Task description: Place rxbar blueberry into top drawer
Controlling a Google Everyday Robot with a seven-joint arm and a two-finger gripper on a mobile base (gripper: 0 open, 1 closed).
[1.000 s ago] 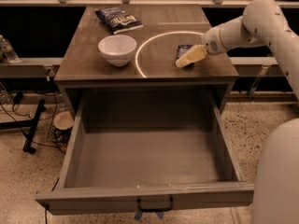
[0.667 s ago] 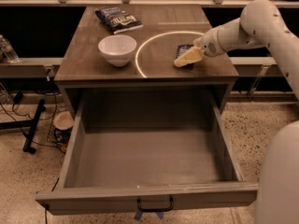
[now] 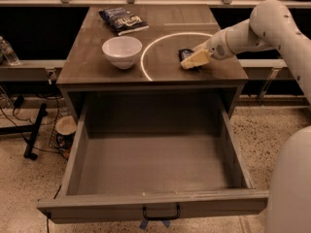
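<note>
One gripper (image 3: 193,60) touches the rxbar blueberry (image 3: 184,53) atop the cabinet (image 3: 92,42).

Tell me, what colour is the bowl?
The bowl is white, camera view; the gripper is at the rxbar blueberry.

Overall: dim, warm brown light from above.
Tabletop (image 3: 92,57): a dark brown surface, with a pale glaring ring (image 3: 144,64) on it.
Bowl (image 3: 122,51): bright white, with a soft shadow at its foot.
Gripper (image 3: 190,60): at the tabletop's right, over the rxbar blueberry (image 3: 184,54), pale and well lit, dark shadow beneath.
Top drawer (image 3: 155,205): even grey inside, with deep shadow at the back under the tabletop.
Floor (image 3: 252,140): lit on the right, murkier on the left.
</note>
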